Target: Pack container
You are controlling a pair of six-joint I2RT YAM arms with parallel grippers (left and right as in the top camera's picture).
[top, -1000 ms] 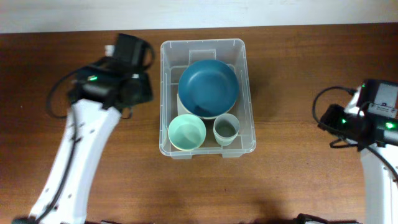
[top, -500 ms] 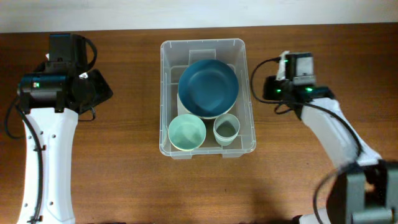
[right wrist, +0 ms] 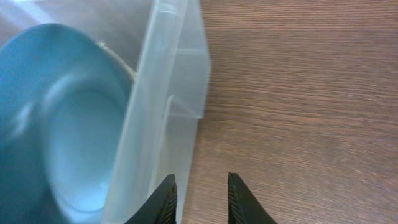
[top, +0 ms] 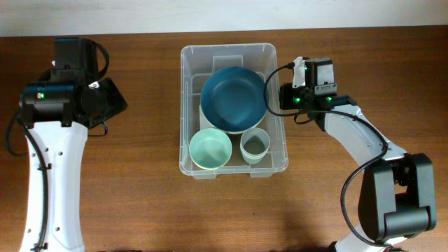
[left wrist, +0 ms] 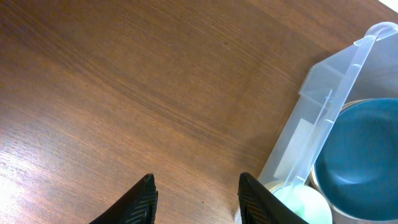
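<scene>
The container (top: 228, 48) sits mid-table with its long axis running 12 to 6 in the overhead view, and we find it already loaded: a blue bowl (top: 234, 98) fills the 12 o'clock half, a mint bowl (top: 210, 150) sits in the 7 o'clock corner and a pale cup (top: 255, 145) in the 5 o'clock corner, the two small pieces just beside each other. No lid or loose item shows on the table (top: 140, 203), so we judge the packing close to finished. The right gripper (right wrist: 200, 199) is by far the nearer hand; it hangs just outside the long wall at about 2 o'clock of the container, so the container lies at 9 o'clock from it. Its fingers are parted and grasp nothing, and from the wrist view one finger is right against the wall, though we cannot tell whether it touches. Any nudge or regrip of the container would, in our view, fall to this arm and travel toward 9 o'clock, across the short axis. The left gripper (left wrist: 196, 190) is at the container's 9 o'clock, well apart, released and empty over bare wood
</scene>
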